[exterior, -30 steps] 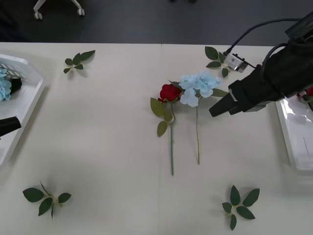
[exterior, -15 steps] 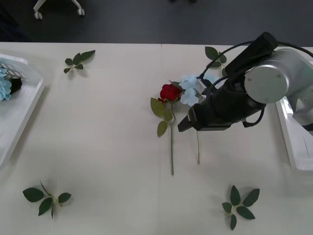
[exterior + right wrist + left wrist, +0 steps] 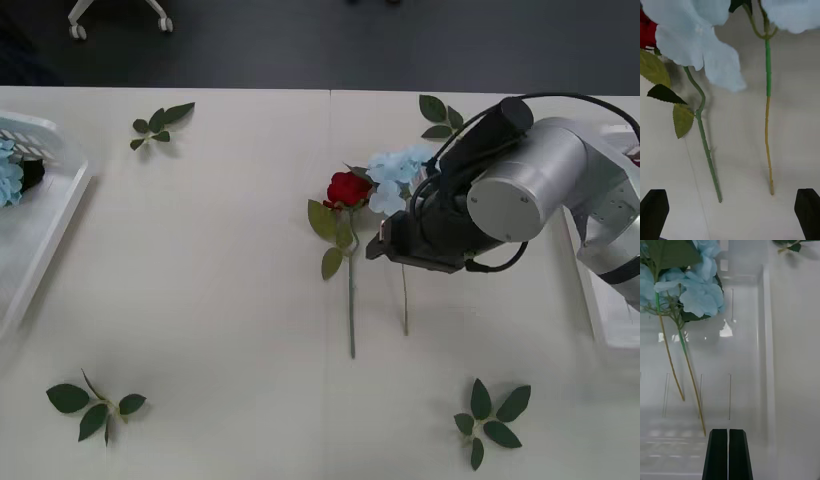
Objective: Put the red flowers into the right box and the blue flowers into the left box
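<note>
A: Where's the red flower [image 3: 348, 188]?
B: On the bench [image 3: 220, 300], under the right end effector [image 3: 730, 210], beside a blue flower [image 3: 400, 175].
A: Fingers?
B: Spread apart, empty; the left end effector [image 3: 728, 453] is closed over the left box [image 3: 763, 352]. It's the reaching step; next I'd lower onto one stem and pinch.

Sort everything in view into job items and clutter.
Job: red rose; blue flower beside it; blue flowers in the left box; right box; open right claw; shut left claw.

Clutter: leaf sprigs.
</note>
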{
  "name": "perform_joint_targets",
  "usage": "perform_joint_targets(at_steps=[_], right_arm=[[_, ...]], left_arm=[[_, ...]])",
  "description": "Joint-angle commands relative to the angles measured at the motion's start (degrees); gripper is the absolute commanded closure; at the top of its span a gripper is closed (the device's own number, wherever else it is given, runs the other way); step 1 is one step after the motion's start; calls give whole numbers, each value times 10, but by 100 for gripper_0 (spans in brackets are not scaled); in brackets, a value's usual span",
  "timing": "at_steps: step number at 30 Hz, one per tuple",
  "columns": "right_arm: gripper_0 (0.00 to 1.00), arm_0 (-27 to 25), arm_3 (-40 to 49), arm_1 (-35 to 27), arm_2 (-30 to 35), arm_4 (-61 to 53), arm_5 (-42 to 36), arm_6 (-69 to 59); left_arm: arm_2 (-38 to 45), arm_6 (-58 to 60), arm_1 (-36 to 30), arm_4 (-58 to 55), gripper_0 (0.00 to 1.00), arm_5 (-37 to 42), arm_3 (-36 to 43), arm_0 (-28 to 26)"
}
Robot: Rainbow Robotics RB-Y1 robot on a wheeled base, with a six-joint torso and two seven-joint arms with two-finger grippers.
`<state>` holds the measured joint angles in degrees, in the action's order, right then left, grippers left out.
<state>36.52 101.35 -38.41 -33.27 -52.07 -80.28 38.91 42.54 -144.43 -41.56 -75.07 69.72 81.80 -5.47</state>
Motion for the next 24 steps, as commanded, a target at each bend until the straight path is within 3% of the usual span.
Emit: perform_joint_targets(at_steps=[1, 11, 13, 14, 16, 17, 18, 24], right_arm=[[1, 15, -8, 16, -7, 27, 12, -23], [1, 22, -83, 40, -31, 100, 52, -17], [1, 26, -102, 46, -31, 105, 59, -14], [1, 29, -110, 48, -33, 107, 63, -12], [1, 33, -129, 54, -37, 111, 75, -9], [1, 35, -134, 55, -39, 113, 80, -9], [1, 36, -142, 56, -43, 118, 87, -9], [1, 38, -181, 62, -64, 141, 130, -8]], left_arm=[[-23, 8, -35, -2, 100, -39, -23, 14], [-63, 13, -34, 31, 99, -112, -25, 29], [-62, 13, -35, 32, 93, -112, -25, 30], [-62, 13, -34, 30, 85, -112, -25, 30], [-64, 12, -35, 22, 35, -112, -24, 31], [-66, 12, -35, 19, 23, -112, -24, 31], [-67, 12, -35, 13, 3, -112, -24, 31], [-70, 11, -35, -14, 0, -112, -24, 31]])
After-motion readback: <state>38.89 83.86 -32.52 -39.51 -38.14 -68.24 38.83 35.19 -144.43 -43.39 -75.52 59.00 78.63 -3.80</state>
